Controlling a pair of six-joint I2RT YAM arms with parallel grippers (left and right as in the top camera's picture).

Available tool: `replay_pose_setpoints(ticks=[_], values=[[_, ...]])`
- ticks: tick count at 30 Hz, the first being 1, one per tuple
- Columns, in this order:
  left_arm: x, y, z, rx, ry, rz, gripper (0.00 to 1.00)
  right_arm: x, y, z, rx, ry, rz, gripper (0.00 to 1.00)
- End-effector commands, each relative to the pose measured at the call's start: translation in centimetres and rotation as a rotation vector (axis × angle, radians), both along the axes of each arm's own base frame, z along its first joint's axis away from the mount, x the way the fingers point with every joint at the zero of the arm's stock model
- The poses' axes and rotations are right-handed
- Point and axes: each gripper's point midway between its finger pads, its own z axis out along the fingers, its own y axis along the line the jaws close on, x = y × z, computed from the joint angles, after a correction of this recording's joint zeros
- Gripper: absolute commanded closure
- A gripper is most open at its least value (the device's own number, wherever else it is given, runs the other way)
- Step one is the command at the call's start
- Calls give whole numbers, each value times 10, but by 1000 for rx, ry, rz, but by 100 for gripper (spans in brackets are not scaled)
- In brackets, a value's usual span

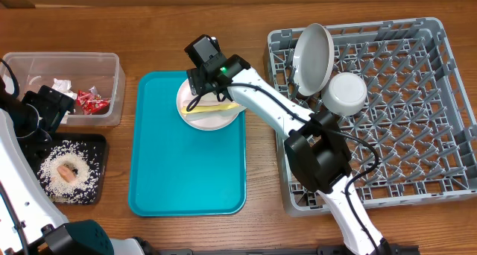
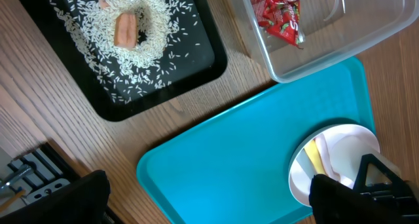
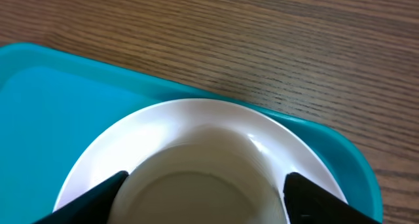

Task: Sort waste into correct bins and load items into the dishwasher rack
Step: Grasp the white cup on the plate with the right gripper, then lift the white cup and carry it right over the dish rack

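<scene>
Straddling the cup (image 3: 203,185), the right claw (image 3: 206,207) has one finger at each side of it, jaws apart. Both fingers sit right at the cup's wall, but I cannot tell whether they press on it. The cup stands upright on the pink plate (image 3: 196,116), which lies at the far end of the teal tray (image 3: 39,86), close to its rim and the bare tabletop (image 3: 262,40) beyond. In the overhead view a yellow utensil (image 1: 216,107) lies flat across the same plate, just beside the claw. The left wrist view shows a paler one (image 2: 330,164) against it.

The left claw (image 1: 48,109) is spread wide and holds nothing. It hangs over the near edge of the tub (image 1: 112,68), where that meets the black tray (image 1: 97,147). In the tub lie red wrappers (image 1: 91,101) and a pale crumpled scrap (image 1: 59,83), though whether that is foil or napkin I cannot tell. On the black tray the rice (image 1: 52,177) is heaped in a loose ring around the orange square (image 1: 71,171), with stray grains scattered about.

On the other side of the teal tray sits the rack (image 1: 447,98). At its far corner nearest the tray the grey plate (image 1: 313,57) stands on edge among the pegs. Just beside it the bowl (image 1: 344,92) rests mouth down.
</scene>
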Motion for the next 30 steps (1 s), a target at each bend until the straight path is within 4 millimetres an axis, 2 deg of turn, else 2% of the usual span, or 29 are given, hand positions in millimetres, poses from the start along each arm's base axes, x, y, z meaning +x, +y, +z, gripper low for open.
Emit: replay_pose_setpoints(ticks=[1, 7, 10, 15, 17, 22, 24, 25, 28, 30], values=[[0, -3, -2, -5, 4, 2, 0, -2, 1, -13, -18, 11, -3, 26], [0, -3, -2, -5, 4, 2, 0, -2, 0, -12, -18, 10, -3, 39], [0, -3, -2, -5, 4, 2, 0, -2, 0, -6, -20, 12, -3, 40], [0, -3, -2, -5, 5, 2, 0, 0, 3, 23, 4, -16, -4, 52], [0, -3, -2, -5, 4, 2, 0, 1, 3, 39, 19, -33, -4, 53], [0, -3, -2, -5, 4, 2, 0, 2, -1, 88, 63, -86, -9, 52], [0, -3, -2, -5, 4, 2, 0, 2, -7, 115, 88, -116, -18, 52], [0, -3, -2, -5, 4, 2, 0, 3, -13, 138, 110, -143, -27, 52], [0, -3, -2, -5, 4, 2, 0, 4, -33, 184, 154, -201, -54, 52], [0, -3, -2, -5, 4, 2, 0, 5, -60, 225, 189, -254, -94, 52]])
